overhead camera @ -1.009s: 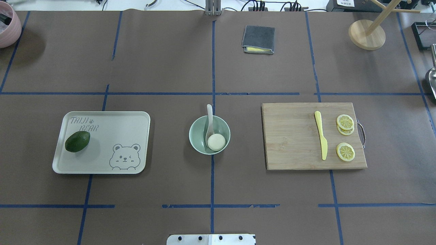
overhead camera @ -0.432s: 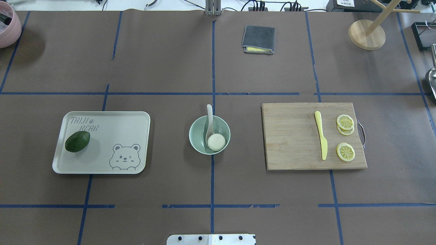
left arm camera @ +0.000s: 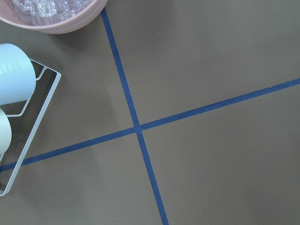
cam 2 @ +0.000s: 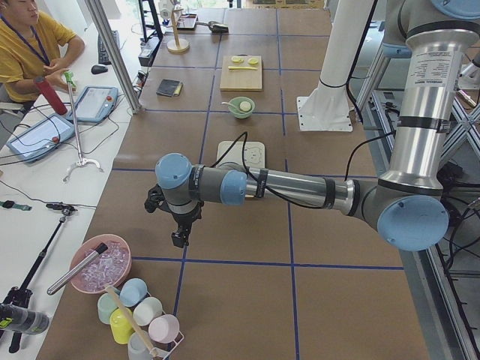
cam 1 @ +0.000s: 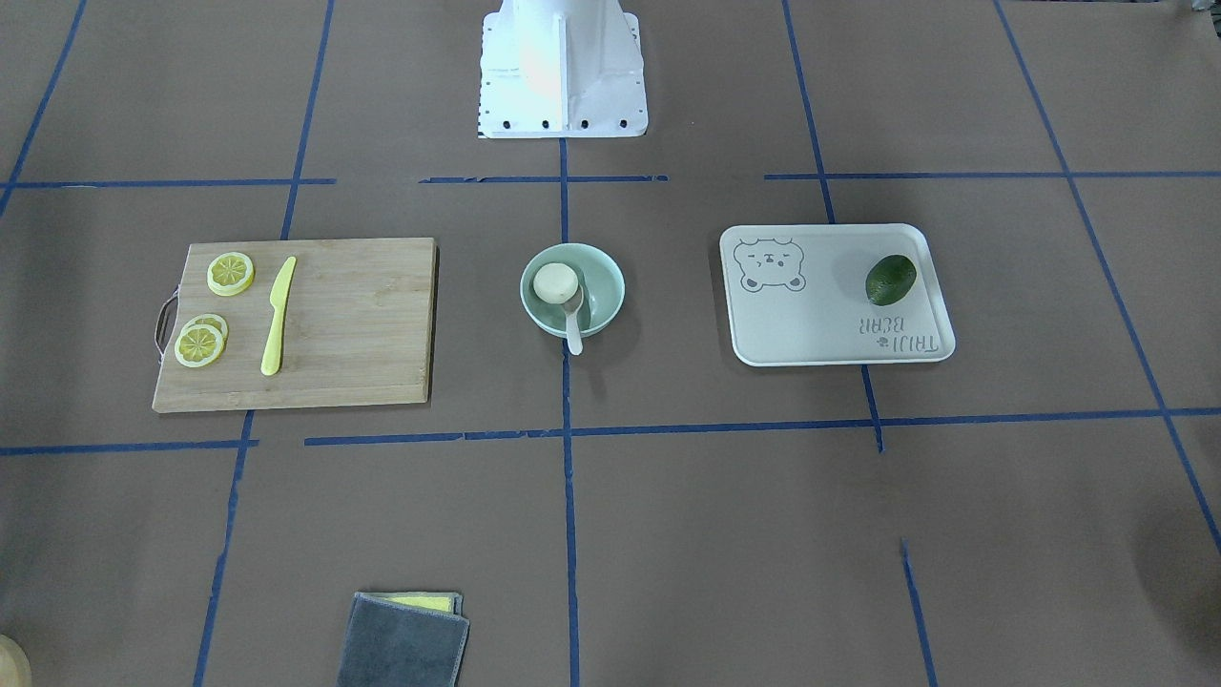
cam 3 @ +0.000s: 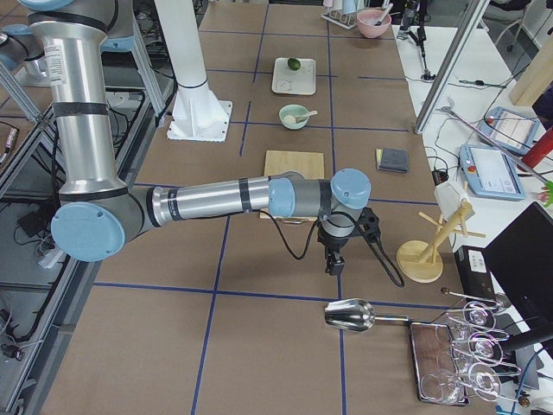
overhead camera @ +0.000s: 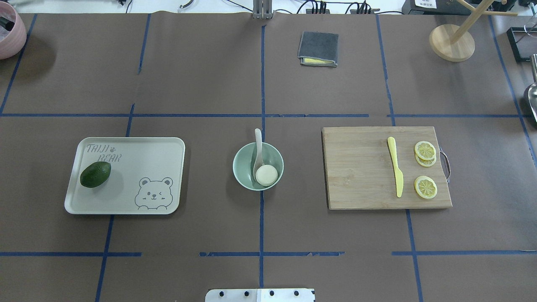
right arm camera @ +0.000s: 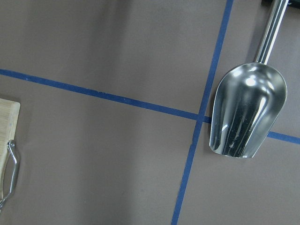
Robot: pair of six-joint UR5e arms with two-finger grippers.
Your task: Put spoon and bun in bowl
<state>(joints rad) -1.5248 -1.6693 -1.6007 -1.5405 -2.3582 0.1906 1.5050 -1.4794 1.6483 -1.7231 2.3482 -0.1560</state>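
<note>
The pale mint-green bowl (overhead camera: 242,168) stands at the table's centre, also in the front-facing view (cam 1: 605,284). The cream bun (overhead camera: 266,175) (cam 1: 554,281) lies inside it. The off-white spoon (overhead camera: 258,147) (cam 1: 573,334) rests in the bowl, scoop beside the bun, handle sticking out over the far rim. Both grippers are far from the bowl. The left gripper (cam 2: 180,238) hangs over the table's left end. The right gripper (cam 3: 333,268) hangs over the right end. I cannot tell if either is open or shut.
A tray (overhead camera: 147,147) with an avocado (overhead camera: 95,174) lies left of the bowl. A cutting board (overhead camera: 356,167) with a yellow knife (overhead camera: 395,172) and lemon slices (overhead camera: 425,187) lies right. A grey cloth (overhead camera: 318,48), a wooden stand (overhead camera: 452,42), a metal scoop (right arm camera: 246,110) and a pink bowl (left arm camera: 51,14) sit at the edges.
</note>
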